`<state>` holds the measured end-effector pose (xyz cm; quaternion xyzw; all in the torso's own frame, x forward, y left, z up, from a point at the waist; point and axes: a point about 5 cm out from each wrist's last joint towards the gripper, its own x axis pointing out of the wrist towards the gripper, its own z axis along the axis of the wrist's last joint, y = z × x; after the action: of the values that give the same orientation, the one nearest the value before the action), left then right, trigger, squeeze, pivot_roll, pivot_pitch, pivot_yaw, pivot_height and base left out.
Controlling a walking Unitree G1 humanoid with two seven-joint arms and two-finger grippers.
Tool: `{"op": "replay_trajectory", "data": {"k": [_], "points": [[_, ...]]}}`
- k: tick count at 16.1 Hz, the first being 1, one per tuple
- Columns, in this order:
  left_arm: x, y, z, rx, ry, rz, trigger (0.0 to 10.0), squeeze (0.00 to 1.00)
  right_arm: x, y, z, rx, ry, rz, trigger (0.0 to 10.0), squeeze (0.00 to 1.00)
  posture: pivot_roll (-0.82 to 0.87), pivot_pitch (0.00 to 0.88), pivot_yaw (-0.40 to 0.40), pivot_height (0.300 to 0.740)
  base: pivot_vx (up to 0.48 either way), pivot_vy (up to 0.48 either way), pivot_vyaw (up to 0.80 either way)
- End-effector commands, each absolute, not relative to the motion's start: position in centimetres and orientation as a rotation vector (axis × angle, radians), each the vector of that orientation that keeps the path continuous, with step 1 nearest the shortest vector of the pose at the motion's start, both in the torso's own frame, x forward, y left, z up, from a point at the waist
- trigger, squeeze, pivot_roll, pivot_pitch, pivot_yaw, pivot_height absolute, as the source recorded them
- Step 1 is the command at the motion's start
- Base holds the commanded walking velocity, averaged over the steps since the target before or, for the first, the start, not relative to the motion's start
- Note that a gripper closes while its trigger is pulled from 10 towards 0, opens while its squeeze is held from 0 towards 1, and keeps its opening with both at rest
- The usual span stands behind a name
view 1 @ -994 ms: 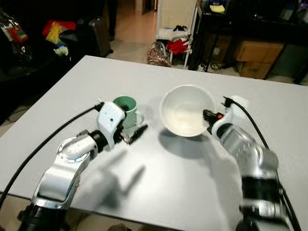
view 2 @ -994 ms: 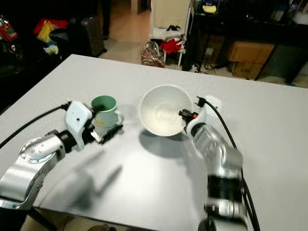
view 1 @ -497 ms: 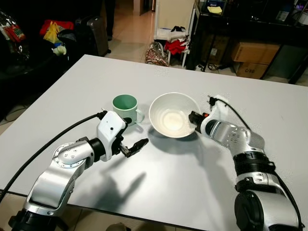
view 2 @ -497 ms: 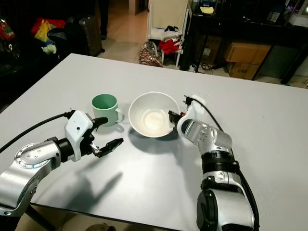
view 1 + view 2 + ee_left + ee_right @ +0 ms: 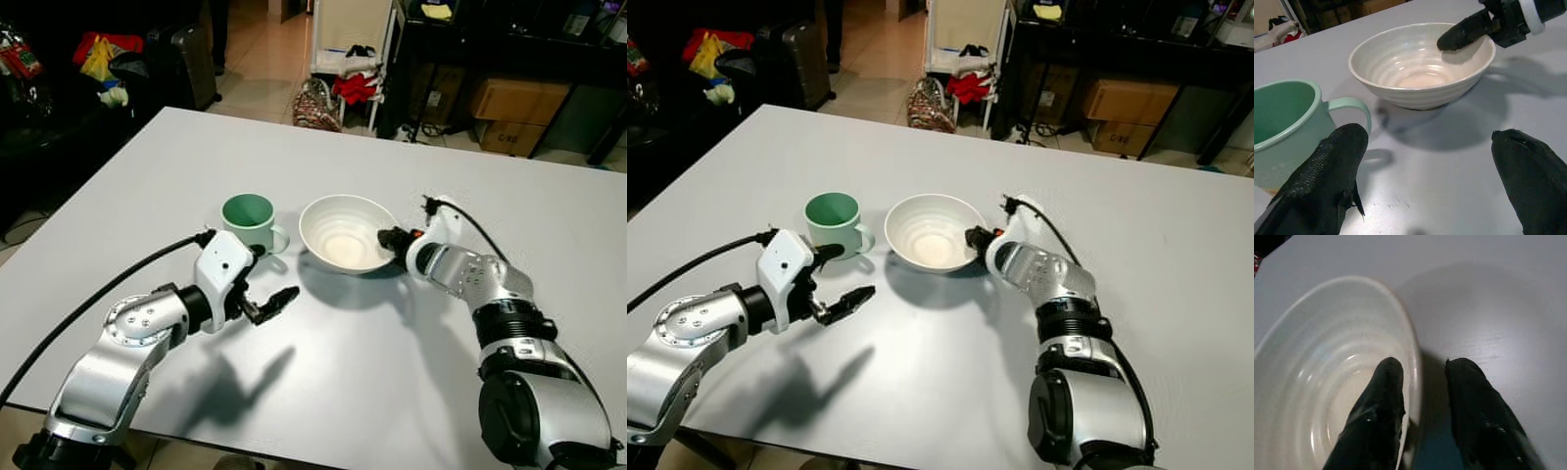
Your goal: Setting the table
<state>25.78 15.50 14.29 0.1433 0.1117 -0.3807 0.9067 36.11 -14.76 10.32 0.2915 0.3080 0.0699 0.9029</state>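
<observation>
The right claw straddles the white bowl's near-right rim (one finger inside, one outside), not gripping it; the left claw, released, hovers over the bench just beside the green mug

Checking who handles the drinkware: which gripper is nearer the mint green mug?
Left. The left gripper hovers open just in front of the mint green mug, apart from it. The right gripper straddles the white ceramic bowl rim, farther from the mug.
</observation>
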Motion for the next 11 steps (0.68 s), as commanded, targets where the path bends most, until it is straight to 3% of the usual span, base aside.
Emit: {"op": "replay_trajectory", "data": {"k": [1,5,6,7,10,11], "points": [[26.0,15.1,14.9,0.312,0.209,-0.804,10.0,0.00,36.3,-15.7,11.3,0.629,0.608,0.146,10.0,1.00,0.10,0.000,-0.042,0.740,0.000,0.000,0.00],[26.1,15.3,15.2,0.309,0.201,-0.809,10.0,0.00,34.8,-17.2,12.5,0.685,0.597,0.184,10.0,1.00,0.09,0.000,-0.042,0.740,0.000,0.000,0.00],[26.1,15.3,15.3,0.305,0.199,-0.810,10.0,0.00,34.1,-17.8,12.8,0.676,0.589,0.185,10.0,0.69,0.09,0.000,-0.042,0.740,0.000,0.000,0.00],[26.1,15.4,15.3,0.295,0.194,-0.805,10.0,0.00,33.4,-18.2,13.2,0.685,0.568,0.199,10.0,0.00,0.08,0.000,-0.039,0.740,0.000,0.000,0.00],[26.3,15.5,15.7,0.240,0.163,-0.764,10.0,0.00,31.5,-19.1,16.0,0.600,0.320,0.257,10.0,0.00,0.07,0.000,-0.031,0.740,0.000,0.000,0.00],[26.3,15.5,16.0,0.229,0.121,-0.732,10.0,0.00,30.1,-18.9,16.9,0.472,0.205,0.281,10.0,0.00,0.06,0.000,-0.026,0.740,0.000,0.000,0.00]]}}
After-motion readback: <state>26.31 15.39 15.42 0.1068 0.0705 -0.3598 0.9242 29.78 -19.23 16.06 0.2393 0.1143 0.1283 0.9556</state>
